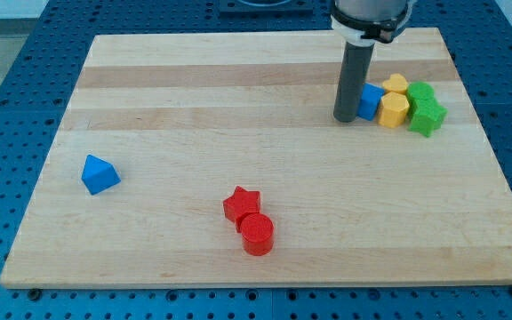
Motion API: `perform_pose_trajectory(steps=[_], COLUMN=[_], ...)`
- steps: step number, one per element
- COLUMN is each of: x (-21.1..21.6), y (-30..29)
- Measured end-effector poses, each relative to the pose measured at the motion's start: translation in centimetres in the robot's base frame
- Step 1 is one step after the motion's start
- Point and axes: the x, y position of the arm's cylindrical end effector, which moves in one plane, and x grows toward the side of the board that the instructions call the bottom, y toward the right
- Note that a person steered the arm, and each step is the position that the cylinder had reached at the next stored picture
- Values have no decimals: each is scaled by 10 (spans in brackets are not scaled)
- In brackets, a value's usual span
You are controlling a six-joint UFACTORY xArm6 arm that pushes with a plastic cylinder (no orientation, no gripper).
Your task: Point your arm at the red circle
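Pale wooden table [194, 98] on blue perforated base. Blue triangle [100, 174] at view's left; red star [241, 204] touching red circle [258, 235] near bottom centre. Upper right cluster: blue block [371, 100], two yellow blocks [394, 108], two green blocks [427, 116].

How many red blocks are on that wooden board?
2. A red star sits near the view's bottom centre, and the red circle touches it just below and to the right. None seems hidden.

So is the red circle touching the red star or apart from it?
Touching: the red circle sits against the red star, with no gap visible.
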Motion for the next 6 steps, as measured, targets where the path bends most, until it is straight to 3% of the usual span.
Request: perform_pose_trajectory(steps=[2, 4, 6], x=[50, 152, 183], y=[-83, -93, -85])
